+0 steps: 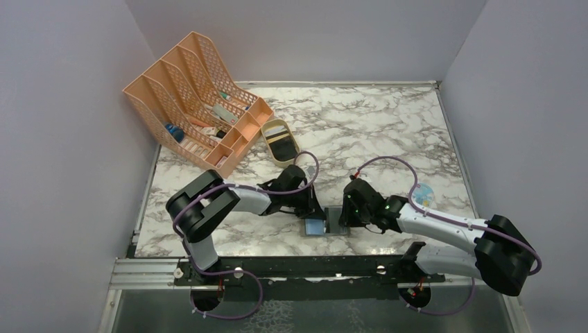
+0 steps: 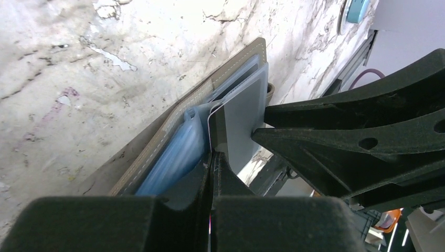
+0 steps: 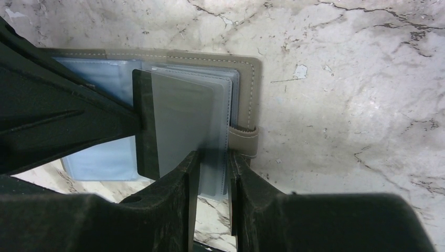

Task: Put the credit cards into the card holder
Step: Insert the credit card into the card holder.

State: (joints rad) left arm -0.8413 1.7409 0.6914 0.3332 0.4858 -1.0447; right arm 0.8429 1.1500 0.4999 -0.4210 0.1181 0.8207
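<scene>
The card holder [image 1: 326, 227] lies open on the marble near the front edge, tan cover [image 3: 244, 89] down and blue-grey clear pockets [image 2: 173, 157] up. My left gripper [image 1: 310, 208] is shut on the outer edge of a dark credit card [image 3: 146, 126]. Most of that card sits inside a translucent pocket; only a dark strip [image 2: 218, 131] sticks out. My right gripper [image 3: 214, 157] is open a little, its fingertips standing on the lower edge of the pocket stack beside the strap tab [image 3: 244, 139]. Its fingers [image 2: 357, 136] fill the right of the left wrist view.
A peach mesh file rack [image 1: 194, 97] stands at the back left. Beside it is a tan oval tray [image 1: 267, 132] with something dark and flat inside. A small round blue thing [image 1: 423, 193] lies to the right. Grey walls enclose the table, and a metal rail [image 1: 277, 267] runs along the front.
</scene>
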